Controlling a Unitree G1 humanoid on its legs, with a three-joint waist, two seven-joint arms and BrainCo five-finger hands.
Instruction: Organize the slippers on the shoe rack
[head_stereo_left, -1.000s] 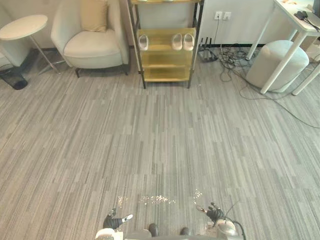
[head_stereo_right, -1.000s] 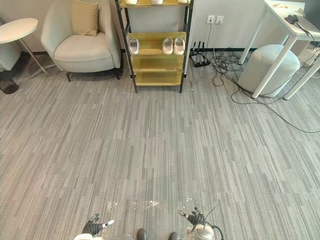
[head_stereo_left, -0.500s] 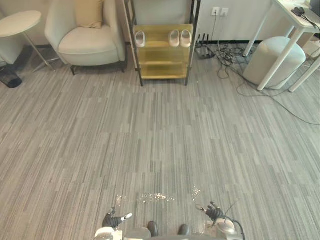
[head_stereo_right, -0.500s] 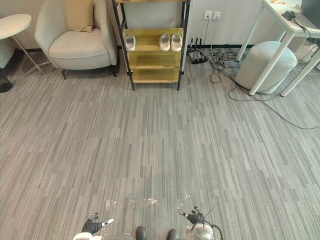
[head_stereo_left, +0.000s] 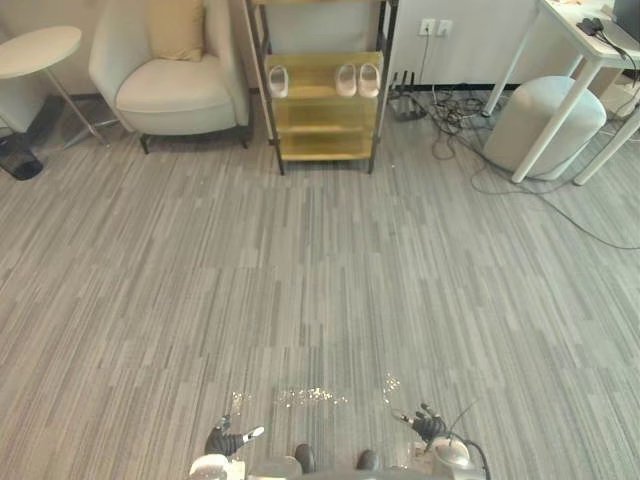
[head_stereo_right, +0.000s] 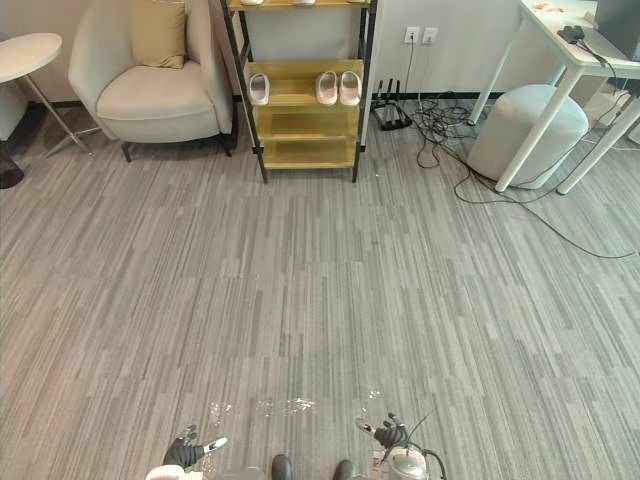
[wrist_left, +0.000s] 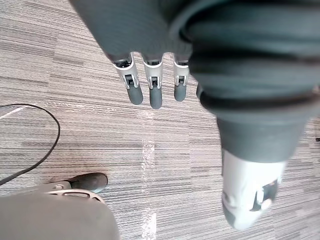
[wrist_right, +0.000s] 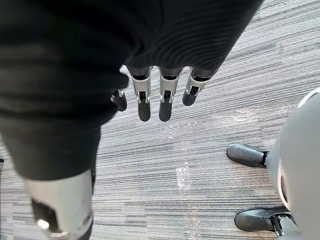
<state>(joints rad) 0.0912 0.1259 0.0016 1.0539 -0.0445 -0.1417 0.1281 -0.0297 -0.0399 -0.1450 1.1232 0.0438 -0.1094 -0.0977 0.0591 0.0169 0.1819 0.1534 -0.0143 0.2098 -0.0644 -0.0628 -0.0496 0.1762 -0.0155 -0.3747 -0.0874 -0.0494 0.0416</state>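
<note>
- Left hand (head_stereo_right: 186, 452) hangs low over the floor (head_stereo_right: 300, 300), fingers (wrist_left: 155, 92) straight and slack, holding nothing.
- Right hand (head_stereo_right: 390, 434) hangs likewise on the other side, fingers (wrist_right: 165, 102) straight and loose, nothing in it.
- Well apart from both hands, across the grey floor, the rack (head_stereo_right: 305, 123) stands at the wall.
- On one rack shelf, a lone slipper (head_stereo_right: 259, 88) lies at the left and a pair (head_stereo_right: 338, 87) lies side by side at the right; the two shelves below are bare.
- An armchair (head_stereo_right: 150, 95) stands just left of the rack; a pouf (head_stereo_right: 525, 125) and cables (head_stereo_right: 440, 115) lie to its right.
</note>
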